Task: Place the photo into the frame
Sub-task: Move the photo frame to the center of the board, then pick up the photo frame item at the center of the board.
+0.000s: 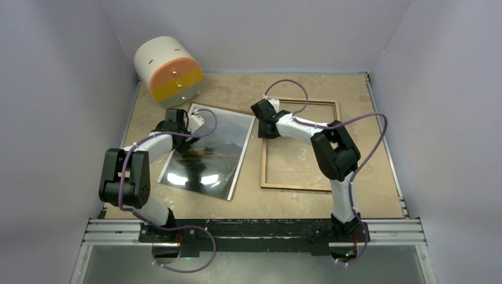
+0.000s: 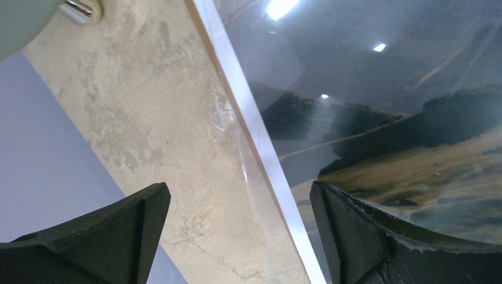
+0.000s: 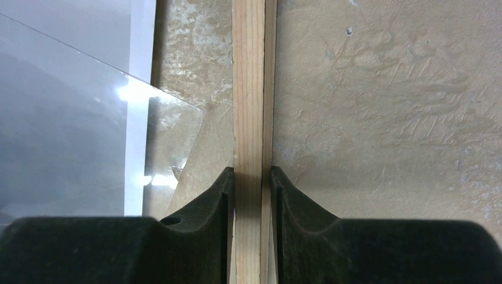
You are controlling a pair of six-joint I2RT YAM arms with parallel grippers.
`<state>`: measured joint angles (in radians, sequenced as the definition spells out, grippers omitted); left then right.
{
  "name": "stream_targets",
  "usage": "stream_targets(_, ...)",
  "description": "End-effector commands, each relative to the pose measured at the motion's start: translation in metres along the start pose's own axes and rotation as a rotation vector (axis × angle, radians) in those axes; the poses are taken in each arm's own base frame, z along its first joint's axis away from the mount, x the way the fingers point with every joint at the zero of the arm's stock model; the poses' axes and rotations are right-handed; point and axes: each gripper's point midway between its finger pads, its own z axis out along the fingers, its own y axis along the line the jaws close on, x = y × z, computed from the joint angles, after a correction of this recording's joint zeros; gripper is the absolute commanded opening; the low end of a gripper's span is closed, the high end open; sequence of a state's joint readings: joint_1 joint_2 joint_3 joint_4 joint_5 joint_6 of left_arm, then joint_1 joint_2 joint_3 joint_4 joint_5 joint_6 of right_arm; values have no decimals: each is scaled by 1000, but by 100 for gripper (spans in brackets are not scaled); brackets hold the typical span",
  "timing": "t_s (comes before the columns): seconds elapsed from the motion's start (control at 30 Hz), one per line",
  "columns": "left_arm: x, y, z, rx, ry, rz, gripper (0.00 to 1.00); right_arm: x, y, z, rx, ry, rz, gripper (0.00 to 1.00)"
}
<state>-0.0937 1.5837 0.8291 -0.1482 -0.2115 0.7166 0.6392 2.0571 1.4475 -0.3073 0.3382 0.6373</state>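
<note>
Photo (image 1: 207, 155) flat on counter (image 1: 367, 195), image side up, just beside frame (image 1: 296, 187) at its 9 o'clock. Left jaws wide apart, straddling photo's 9 o'clock edge, gripping nothing. Right jaws clamped on frame's 9 o'clock wooden rail.

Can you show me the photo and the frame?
the photo (image 1: 212, 158): top view, middle of the glossy print.
the frame (image 1: 296, 188): top view, its near wooden rail.

table (image 1: 367, 198): beige | frame (image 1: 296, 188): right | photo (image 1: 216, 151): left | drum (image 1: 169, 68): far-left corner
</note>
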Motion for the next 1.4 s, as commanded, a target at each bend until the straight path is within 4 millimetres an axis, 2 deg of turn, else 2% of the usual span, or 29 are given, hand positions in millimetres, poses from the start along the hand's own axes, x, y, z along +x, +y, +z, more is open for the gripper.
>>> stream_targets(0.0,5,-23,-9,147,35,-30,96,-8,15,-6,-39,-10,26,29)
stream_targets(0.07,-5,-16,-15,153,14,-41,96,-7,18,-15,-65,9,26,41)
stream_targets(0.17,-21,-1,-27,157,-21,-57,96,-27,21,-41,-97,-43,47,65)
stream_targets(0.23,-29,13,-36,151,-46,-71,96,-41,21,-57,-109,-94,70,75)
stream_targets(0.3,-34,31,-43,126,-63,-79,96,-42,28,-70,-158,-98,83,79)
stream_targets(0.37,-30,48,-44,99,-63,-89,96,-32,42,-79,-223,-84,100,82)
stream_targets(0.43,-15,66,-37,57,-35,-114,95,-15,57,-80,-285,-33,122,83)
stream_targets(0.53,5,75,-21,30,15,-147,94,0,74,-76,-355,15,162,83)
stream_targets(0.67,24,72,2,-10,69,-159,88,7,80,-62,-351,53,181,82)
stream_targets(0.83,33,61,20,-17,84,-170,87,16,85,-45,-330,93,211,79)
stream_targets(1.03,47,45,33,-8,113,-154,86,20,73,-24,-235,81,259,78)
stream_targets(1.17,59,27,40,28,135,-115,86,22,60,-14,-151,63,305,78)
stream_targets(1.37,67,17,47,52,155,-85,84,12,57,-5,-90,33,331,79)
